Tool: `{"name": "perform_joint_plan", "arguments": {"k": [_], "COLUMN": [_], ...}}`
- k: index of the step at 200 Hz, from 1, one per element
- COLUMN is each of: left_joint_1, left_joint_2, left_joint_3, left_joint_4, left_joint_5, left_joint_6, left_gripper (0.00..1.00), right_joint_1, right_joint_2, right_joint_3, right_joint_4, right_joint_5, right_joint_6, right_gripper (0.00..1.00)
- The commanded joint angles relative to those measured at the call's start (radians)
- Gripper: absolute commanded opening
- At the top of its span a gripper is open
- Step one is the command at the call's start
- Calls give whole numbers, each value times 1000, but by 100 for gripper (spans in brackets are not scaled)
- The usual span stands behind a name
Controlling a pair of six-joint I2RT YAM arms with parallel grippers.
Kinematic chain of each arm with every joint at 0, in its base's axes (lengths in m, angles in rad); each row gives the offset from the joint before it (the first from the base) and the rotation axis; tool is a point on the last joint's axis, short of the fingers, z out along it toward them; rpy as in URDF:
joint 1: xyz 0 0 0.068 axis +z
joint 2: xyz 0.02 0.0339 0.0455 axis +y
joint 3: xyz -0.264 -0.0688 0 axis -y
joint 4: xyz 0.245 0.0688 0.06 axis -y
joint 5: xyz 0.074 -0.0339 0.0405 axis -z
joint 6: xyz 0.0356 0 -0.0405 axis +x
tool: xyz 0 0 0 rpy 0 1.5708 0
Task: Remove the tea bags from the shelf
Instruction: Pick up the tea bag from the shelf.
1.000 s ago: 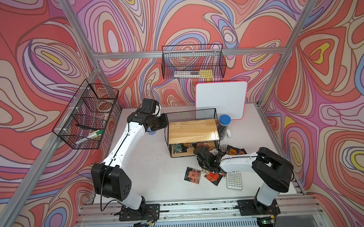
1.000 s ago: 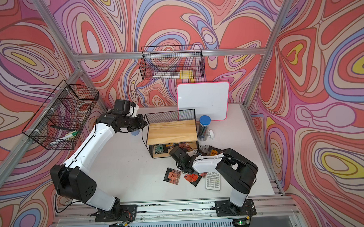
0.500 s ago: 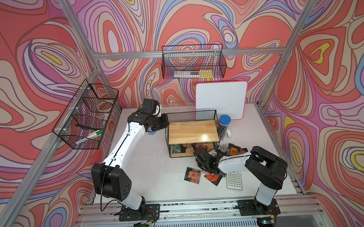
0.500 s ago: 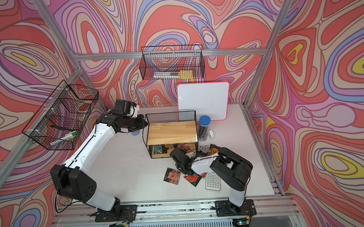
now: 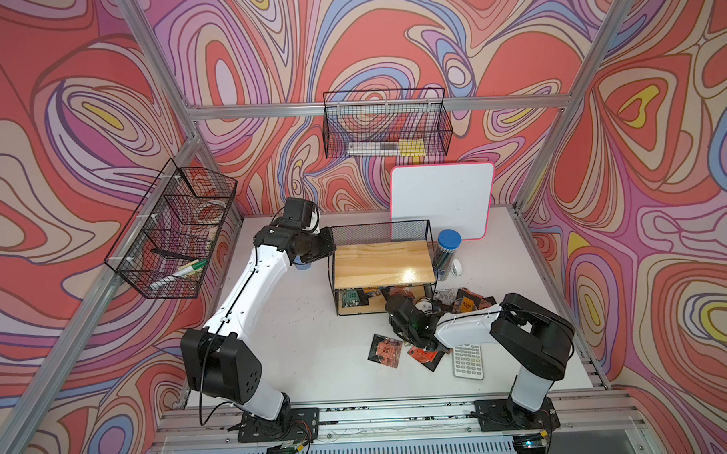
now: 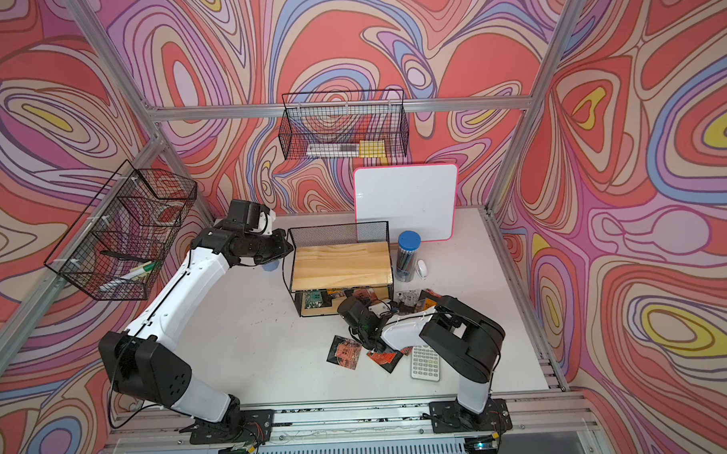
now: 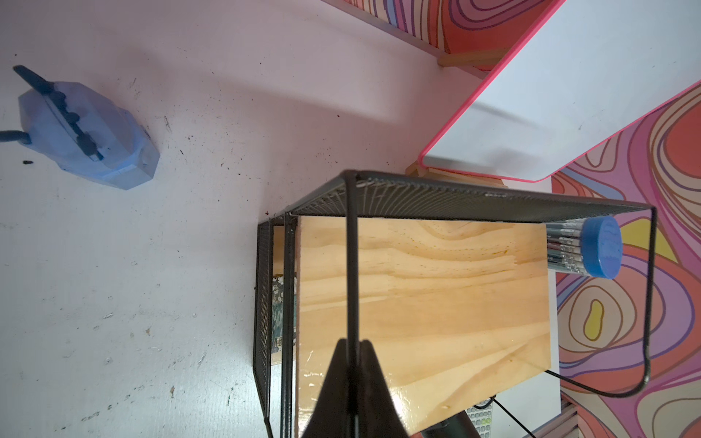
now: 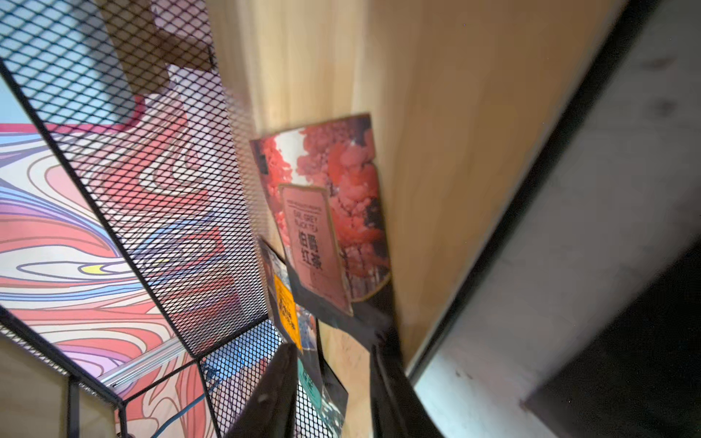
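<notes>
The shelf (image 5: 382,262) (image 6: 340,264) stands mid-table, its top wooden board bare. My left gripper (image 7: 353,364) (image 5: 327,248) is shut on the shelf's black wire side rod. My right gripper (image 8: 333,379) (image 5: 398,308) reaches into the lower tier with its jaws apart. A red-labelled tea bag (image 8: 322,220) leans on the lower board ahead of it. An orange-labelled tea bag (image 8: 286,307) and a teal-labelled one (image 8: 315,386) lie beyond the fingers, ungripped. A green tea bag (image 5: 349,298) lies at the tier's left. More tea bags (image 5: 385,352) (image 5: 460,301) lie on the table.
A white calculator (image 5: 467,361) lies by the right arm. A blue-lidded jar (image 5: 448,250) and a whiteboard (image 5: 442,200) stand right of and behind the shelf. A blue object (image 7: 87,132) sits left of the shelf. Wire baskets (image 5: 385,129) (image 5: 172,230) hang on the walls.
My right gripper has shifted slightly left into the shelf's lower tier and its jaws have opened. The left arm has not moved.
</notes>
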Motion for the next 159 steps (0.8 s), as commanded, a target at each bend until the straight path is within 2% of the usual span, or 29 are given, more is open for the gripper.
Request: {"name": "perform_joint_plan", "arguments": {"k": [1, 35, 61, 112, 159], "left_joint_1": [12, 12, 12, 12, 12], "left_joint_2": [-11, -10, -10, -11, -10], "left_joint_3": [-29, -32, -30, -32, -32], "left_joint_4": [-60, -56, -54, -51, -53], "left_joint_5": [-65, -62, -61, -62, -66], "left_joint_6": [23, 18, 20, 17, 14], "left_gripper": [5, 5, 5, 5, 5], "right_joint_1": [7, 18, 33, 40, 81], "right_joint_2": [-27, -14, -39, -40, -6], "right_joint_3": [-33, -31, -46, -89, -126], "right_joint_4": [-30, 41, 54, 224, 359], "right_joint_5": [65, 73, 125, 210, 243], "right_joint_6": [309, 289, 290, 227, 199], "right_gripper": [40, 42, 43, 32, 35]}}
